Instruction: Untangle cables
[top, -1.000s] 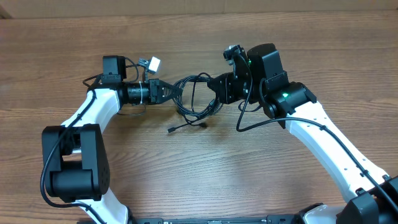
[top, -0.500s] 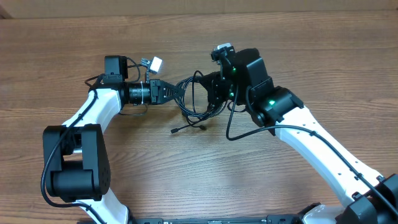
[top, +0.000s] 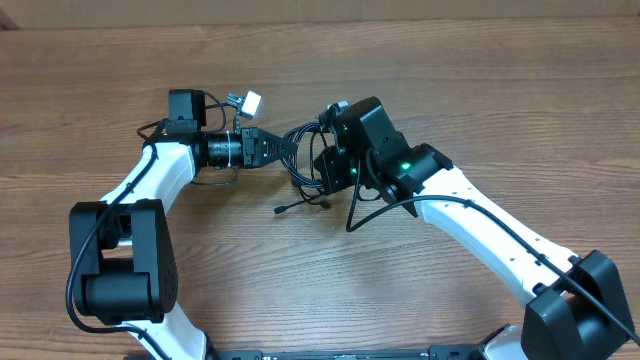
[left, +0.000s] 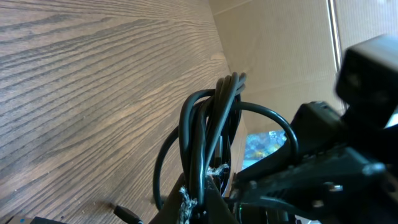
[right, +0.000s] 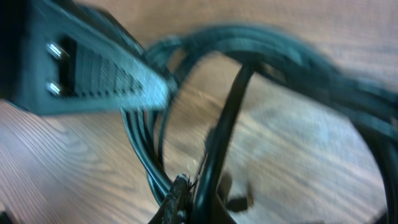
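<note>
- Drawing the two grips apart slowly and level should, I judge, let one strand slide out of the loops instead of cinching the knot tighter.
- Pressed together, the left gripper (top: 282, 149) pinches the tangle of thin black flexible cables (top: 303, 165); the right gripper (top: 322, 168) likewise clamps a strand.
- Bunched loops sit between the two sets of fingertips, over the brown wooden table (top: 450, 80), one plug end hanging above it.

Table (top: 500, 90): brown wood-grain top, one unbroken surface.
Cables (top: 303, 165): black looped bundle at mid-table; contact with the wood cannot be told.
Plug end (top: 281, 210): thin black lead trailing from the bundle, up in the air just beside it, near-edge side.
</note>
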